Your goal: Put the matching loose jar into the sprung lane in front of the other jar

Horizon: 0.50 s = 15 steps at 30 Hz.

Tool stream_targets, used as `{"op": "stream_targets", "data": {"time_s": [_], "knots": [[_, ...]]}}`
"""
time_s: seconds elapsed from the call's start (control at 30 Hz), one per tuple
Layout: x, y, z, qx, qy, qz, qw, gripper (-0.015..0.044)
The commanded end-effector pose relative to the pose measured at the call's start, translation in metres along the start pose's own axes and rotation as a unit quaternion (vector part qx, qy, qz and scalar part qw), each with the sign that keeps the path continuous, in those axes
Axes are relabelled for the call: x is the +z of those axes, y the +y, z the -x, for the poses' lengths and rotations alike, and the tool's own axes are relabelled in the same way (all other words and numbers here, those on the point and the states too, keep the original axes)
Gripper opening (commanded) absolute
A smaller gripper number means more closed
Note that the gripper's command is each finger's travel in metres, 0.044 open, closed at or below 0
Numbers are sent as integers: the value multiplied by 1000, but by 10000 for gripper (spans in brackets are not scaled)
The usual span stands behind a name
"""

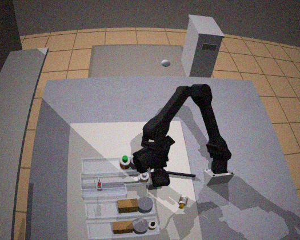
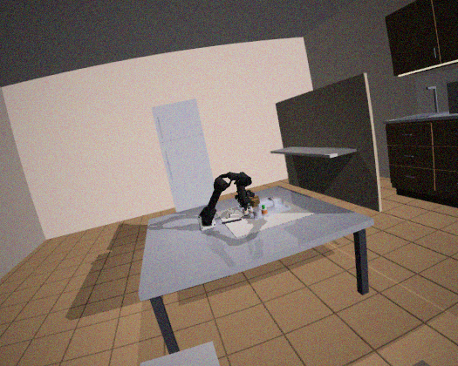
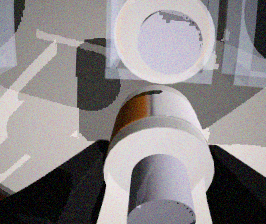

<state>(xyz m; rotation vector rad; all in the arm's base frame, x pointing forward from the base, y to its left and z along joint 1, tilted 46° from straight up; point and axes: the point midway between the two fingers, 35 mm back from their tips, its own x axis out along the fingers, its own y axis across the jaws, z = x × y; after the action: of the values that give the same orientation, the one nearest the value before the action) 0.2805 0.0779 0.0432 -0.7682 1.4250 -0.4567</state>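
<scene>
My gripper (image 3: 157, 152) is shut on a jar (image 3: 156, 135) with an orange and white body, a white shoulder and a grey cap. The cap points toward the wrist camera. In the top view the arm hides this jar. The other jar (image 1: 144, 178) (image 3: 169, 45), white-topped, stands at the front end of the clear sprung lane (image 1: 83, 181) (image 3: 110, 62). The held jar is just in front of that lane's front end, outside it; its height above the table is unclear. A small part with a red mark (image 1: 99, 184) is toward the lane's back. The pusher plate cannot be made out.
A yellow-capped jar (image 1: 183, 200) lies on its side nearer the base. A dark rod (image 1: 181, 174) lies between the gripper and the base. A neighbouring lane holds a green-capped jar (image 1: 124, 162). Other lanes hold brown blocks (image 1: 127, 206), grey discs (image 1: 145, 204) and a black-capped jar (image 1: 152, 224).
</scene>
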Motion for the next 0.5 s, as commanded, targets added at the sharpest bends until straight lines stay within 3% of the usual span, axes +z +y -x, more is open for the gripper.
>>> {"op": "stream_targets", "data": {"time_s": [0.0, 0.47], "knots": [[2, 0, 0, -2, -2, 2, 1000, 0], [9, 0, 0, -1, -2, 2, 1000, 0]]}}
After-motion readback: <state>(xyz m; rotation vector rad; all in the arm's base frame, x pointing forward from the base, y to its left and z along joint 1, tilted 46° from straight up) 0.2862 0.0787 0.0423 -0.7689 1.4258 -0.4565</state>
